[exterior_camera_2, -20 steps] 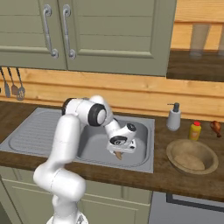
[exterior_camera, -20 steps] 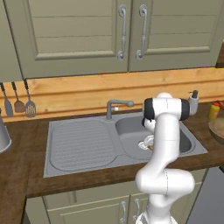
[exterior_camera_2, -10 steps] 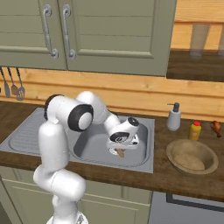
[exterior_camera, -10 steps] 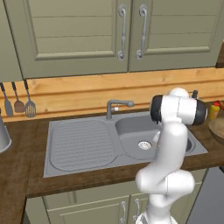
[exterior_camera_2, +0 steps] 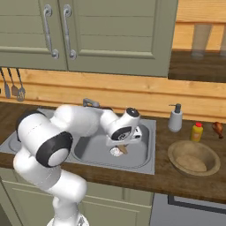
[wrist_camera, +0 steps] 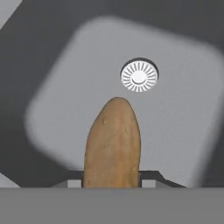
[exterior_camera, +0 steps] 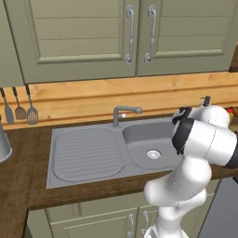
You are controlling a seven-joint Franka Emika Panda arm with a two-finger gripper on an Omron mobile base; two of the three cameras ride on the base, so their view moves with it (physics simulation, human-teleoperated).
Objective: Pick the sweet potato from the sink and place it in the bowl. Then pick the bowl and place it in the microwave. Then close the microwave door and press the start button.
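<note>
My gripper (exterior_camera_2: 125,142) hangs over the basin of the grey sink (exterior_camera_2: 146,152), shut on the sweet potato (exterior_camera_2: 123,149). In the hand view the orange-brown sweet potato (wrist_camera: 113,142) stands up between the two dark fingertips of the gripper (wrist_camera: 111,180), lifted above the basin floor, with the round drain (wrist_camera: 139,76) beyond it. The tan wooden bowl (exterior_camera_2: 193,157) sits on the counter to the right of the sink, apart from the gripper. In the left base view the sink (exterior_camera: 88,153), its drain (exterior_camera: 153,154) and its faucet (exterior_camera: 123,113) show, and my own arm covers the hand.
A soap dispenser (exterior_camera_2: 175,118), a yellow bottle (exterior_camera_2: 197,131) and a small brown item (exterior_camera_2: 217,128) stand behind the bowl. Utensils (exterior_camera: 21,109) hang on the wall at left, above a grey pot (exterior_camera: 3,145). Cabinet doors hang overhead.
The arm's elbow has swung outward and toward the cameras. The gripper stays over the basin, still shut on the sweet potato, shifted slightly.
</note>
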